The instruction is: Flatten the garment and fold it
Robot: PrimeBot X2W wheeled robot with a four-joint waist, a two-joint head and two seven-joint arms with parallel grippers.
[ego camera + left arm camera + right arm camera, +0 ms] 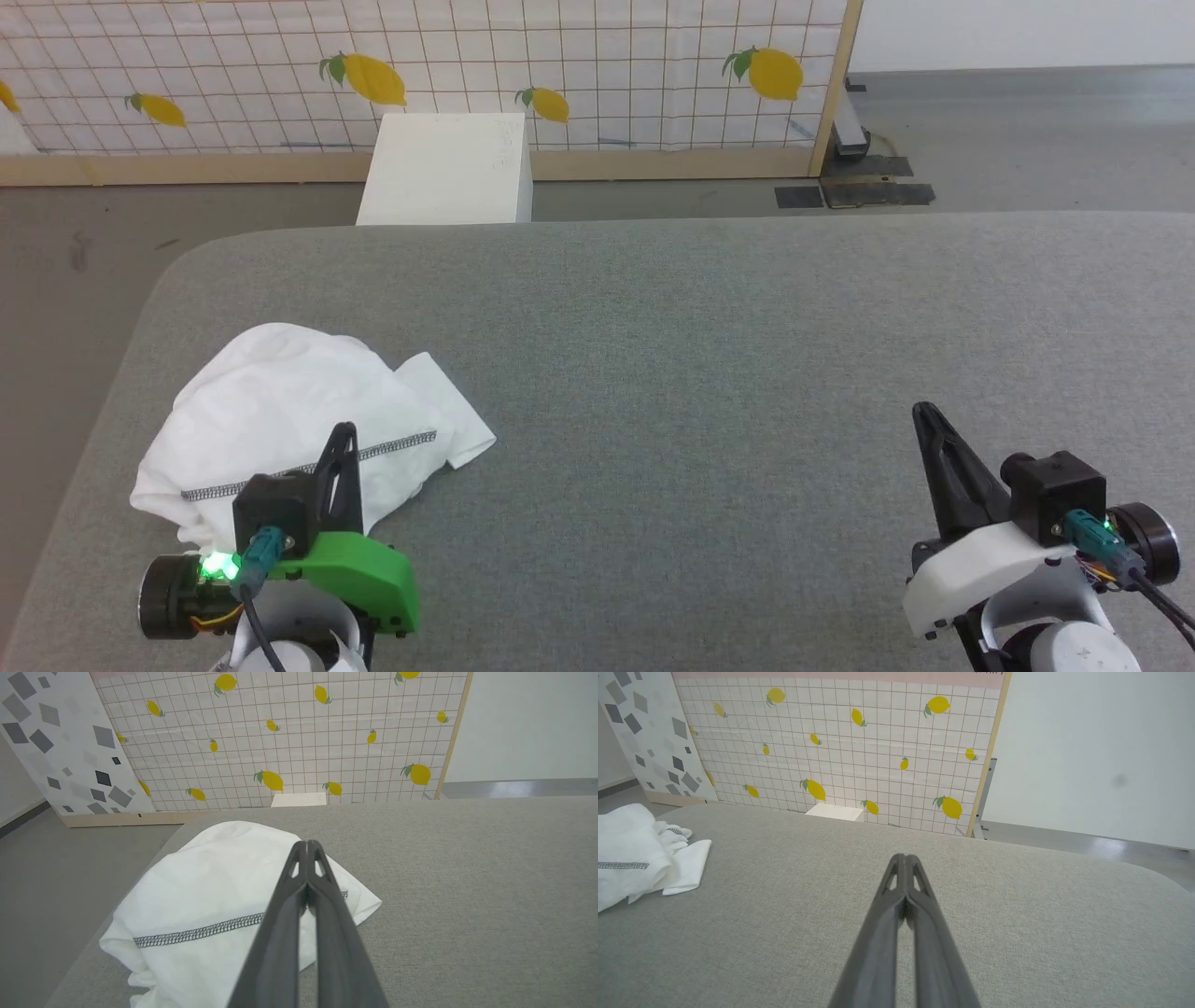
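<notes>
Two robot arms are sitting at the near edge of a broad grey fabric-covered table (709, 317) with rounded corners, each pointing its long dark fingers away from the robot. The left gripper (346, 430), mounted on a bright green housing, is holding its two fingers pressed together, tips meeting, with nothing between them. Seen from the left wrist, the closed pair is overlapping the right part of the cloth, though whether the tips are touching the fabric cannot be told. The right gripper (922, 409), on a white housing, is likewise showing its fingers shut tight and empty, poised above bare grey tabletop well apart from the clothing.

That clothing, a large white thin-fabric long-sleeved shirt (280, 401), is lying in a loose crumpled heap on the near left part of the table, close to the left edge. A line of dark grey zigzag stitching (373, 454) is running across the side nearest the robot, and a flat flap of white cloth is sticking out toward the middle of the table. In the head view the left gripper is sitting at the heap's near edge.

Beyond the far edge, a white rectangular box (448, 168) is standing on the grey floor (1027, 131) in front of a wood-framed white grid panel printed with yellow lemons (607, 84). A white panel speckled with grey shapes (56, 742) is leaning to the left of it in the left wrist view.
</notes>
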